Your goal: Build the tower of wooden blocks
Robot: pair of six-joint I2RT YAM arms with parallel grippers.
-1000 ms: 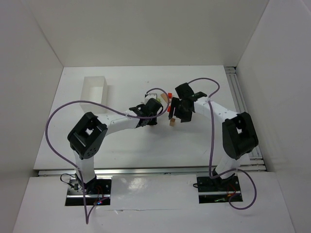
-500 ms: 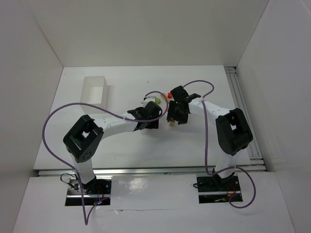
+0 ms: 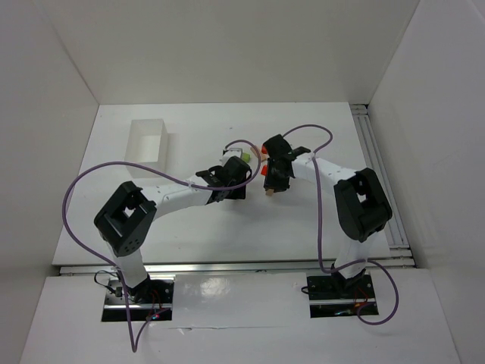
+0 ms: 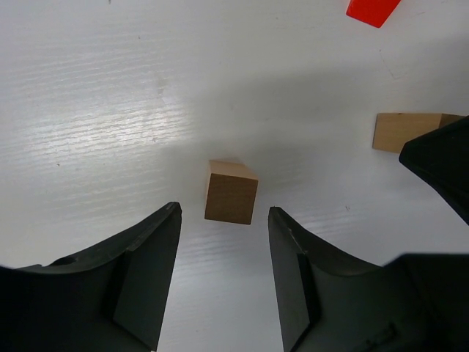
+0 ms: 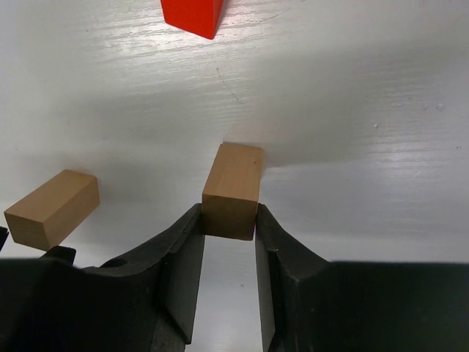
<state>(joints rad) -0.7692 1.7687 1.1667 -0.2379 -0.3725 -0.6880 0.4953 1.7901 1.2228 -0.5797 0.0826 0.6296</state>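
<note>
Reference item: the white open box (image 3: 148, 142) on the tabletop (image 3: 303, 227). To the right of the box, the left hand (image 3: 233, 173) and the right hand (image 3: 273, 174) face each other, close together. Also to the right of the box:
- A lime green block (image 3: 245, 156).
- A red block (image 3: 264, 149).
- A tan block (image 3: 268, 192), farther right and nearer the arm bases.

Bare tan wood (shaded faces a touch darker) colours the cube (image 4: 231, 192), the nearer tan block (image 5: 233, 191) and the second tan block (image 5: 53, 207). The red block (image 5: 192, 16) is scarlet, the lime block (image 3: 246, 157) yellow-green. The table (image 3: 197, 220) is streaky white; the left gripper (image 4: 224, 211) and right gripper (image 5: 229, 213) are black, the cables (image 3: 83, 182) purple.
</note>
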